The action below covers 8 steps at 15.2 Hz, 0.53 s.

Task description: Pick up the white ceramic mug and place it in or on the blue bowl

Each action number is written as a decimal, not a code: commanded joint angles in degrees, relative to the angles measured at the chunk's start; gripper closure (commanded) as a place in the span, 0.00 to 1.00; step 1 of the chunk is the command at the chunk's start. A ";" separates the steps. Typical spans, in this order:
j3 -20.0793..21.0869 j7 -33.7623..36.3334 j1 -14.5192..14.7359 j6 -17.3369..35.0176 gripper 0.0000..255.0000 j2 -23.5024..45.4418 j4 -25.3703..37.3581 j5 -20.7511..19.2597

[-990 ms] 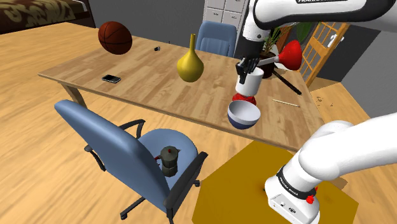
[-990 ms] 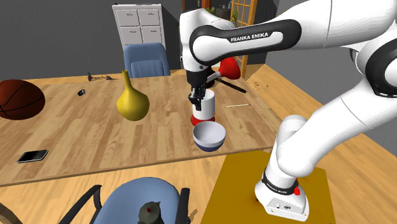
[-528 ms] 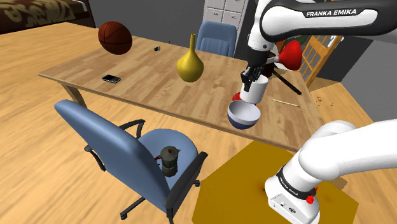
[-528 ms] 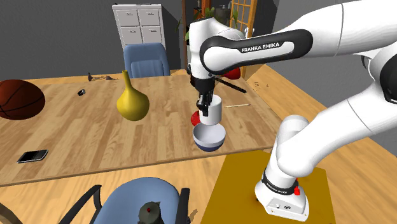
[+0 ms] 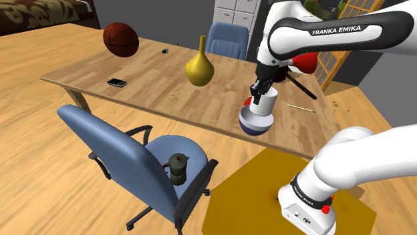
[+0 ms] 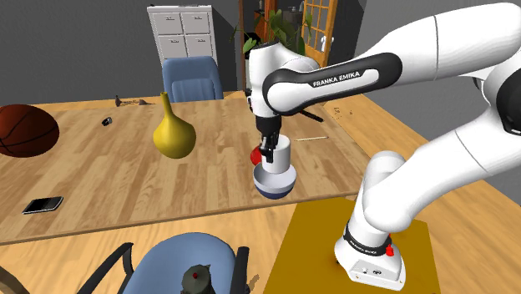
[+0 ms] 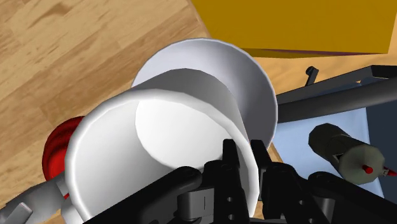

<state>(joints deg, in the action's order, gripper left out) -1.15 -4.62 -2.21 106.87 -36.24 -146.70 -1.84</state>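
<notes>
At one blue bowl (image 5: 256, 125): one white mug (image 5: 265, 104), wall clamped by gripper (image 5: 257, 91) (one yellow vase (image 5: 199, 69) nearby).

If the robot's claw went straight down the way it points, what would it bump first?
The gripper points down, shut on the rim of the mug. Directly below sits the bowl, so the mug's bottom would probably meet the bowl's inside first, though the gap is hard to judge.

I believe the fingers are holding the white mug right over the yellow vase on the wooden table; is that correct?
Not quite. The fingers hold the white mug right over the blue bowl, not the yellow vase, which stands apart, further toward the shoulder view's left. The shoulder view shows it.
</notes>
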 commanded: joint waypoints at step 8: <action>-0.01 0.11 0.00 3.85 1.00 0.86 -2.94 -0.04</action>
<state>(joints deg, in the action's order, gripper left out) -1.16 -4.51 -2.21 110.67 -35.37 -149.62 -1.88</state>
